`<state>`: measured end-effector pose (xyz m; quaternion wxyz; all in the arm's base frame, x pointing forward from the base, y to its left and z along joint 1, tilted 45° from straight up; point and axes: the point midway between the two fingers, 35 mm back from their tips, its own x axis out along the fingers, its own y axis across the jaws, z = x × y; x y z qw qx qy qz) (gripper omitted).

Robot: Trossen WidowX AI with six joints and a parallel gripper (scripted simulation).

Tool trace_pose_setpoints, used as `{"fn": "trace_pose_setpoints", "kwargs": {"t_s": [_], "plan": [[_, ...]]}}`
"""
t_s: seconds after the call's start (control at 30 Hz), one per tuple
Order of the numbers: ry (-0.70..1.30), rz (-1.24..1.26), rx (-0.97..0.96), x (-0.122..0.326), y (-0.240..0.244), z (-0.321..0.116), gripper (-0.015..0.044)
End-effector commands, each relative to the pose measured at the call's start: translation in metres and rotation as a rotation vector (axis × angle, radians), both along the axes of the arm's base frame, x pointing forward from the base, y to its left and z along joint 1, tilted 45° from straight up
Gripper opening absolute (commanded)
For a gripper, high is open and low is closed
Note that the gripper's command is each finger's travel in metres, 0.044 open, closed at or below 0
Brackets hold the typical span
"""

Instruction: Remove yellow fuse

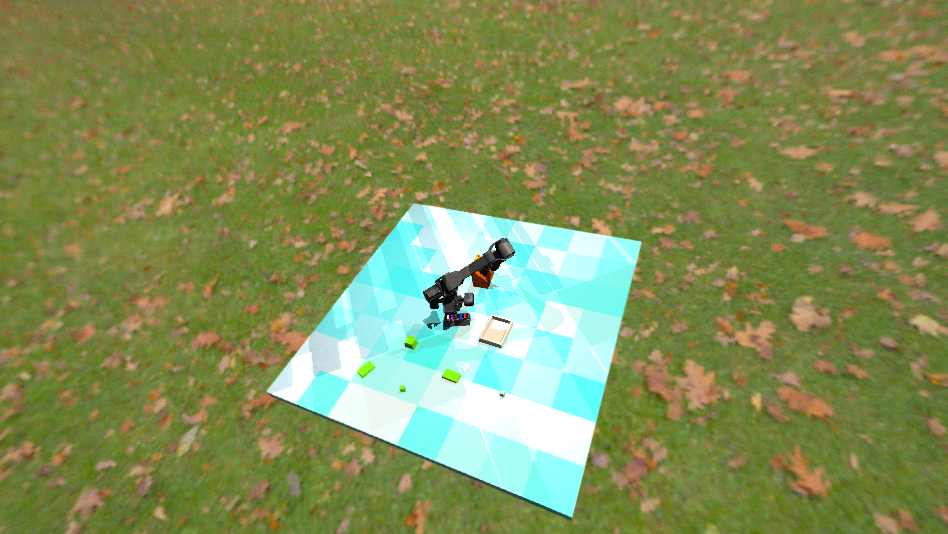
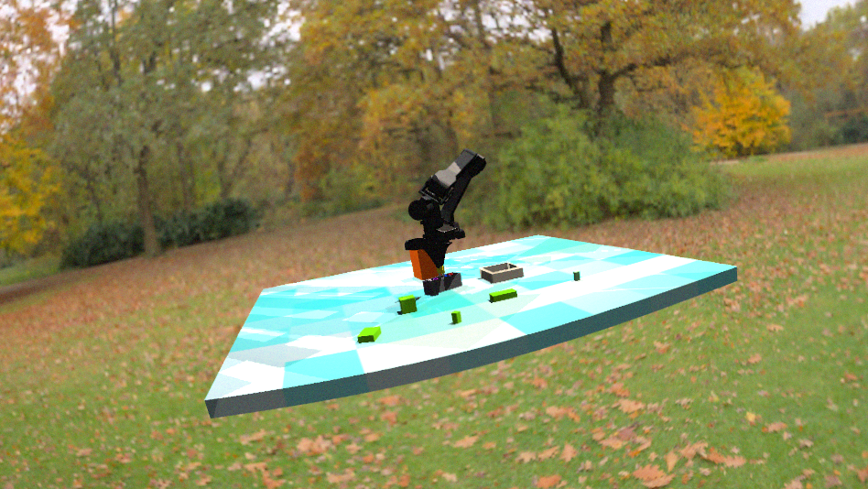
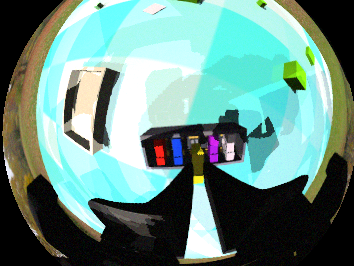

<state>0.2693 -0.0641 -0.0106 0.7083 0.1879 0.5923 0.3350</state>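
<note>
The dark fuse block (image 1: 447,325) (image 2: 432,287) (image 3: 151,131) stands below my gripper. In the wrist view it holds a red fuse (image 3: 159,155), a blue fuse (image 3: 177,152), a purple fuse (image 3: 213,151) and a white fuse (image 3: 229,151). My gripper (image 3: 197,166) (image 2: 441,266) is shut on the yellow fuse (image 3: 198,179) (image 2: 442,270), which is mostly in shade. The fuse is raised above the block, over the gap between blue and purple; whether its lower end is clear of the slot is hard to tell. The open tray (image 1: 492,344) (image 2: 501,277) (image 3: 77,141) lies beside the block, beyond the red fuse's end.
The arm's orange base (image 1: 482,278) (image 2: 422,265) stands close behind the block. A green block (image 1: 411,342) (image 2: 407,304) (image 3: 295,76) stands off the white-fuse side. Another green block (image 1: 451,376) (image 2: 503,295) and several small pieces lie farther from the arm.
</note>
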Motion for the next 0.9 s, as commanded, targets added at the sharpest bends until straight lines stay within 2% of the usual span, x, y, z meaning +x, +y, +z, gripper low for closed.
{"fn": "trace_pose_setpoints", "kwargs": {"t_s": [0.0, 0.87], "plan": [[-0.008, 0.003, -0.01, 0.001, -0.004, 0.003, 0.0], [-0.007, 0.002, -0.011, 0.0, -0.019, 0.02, 0.0]]}}
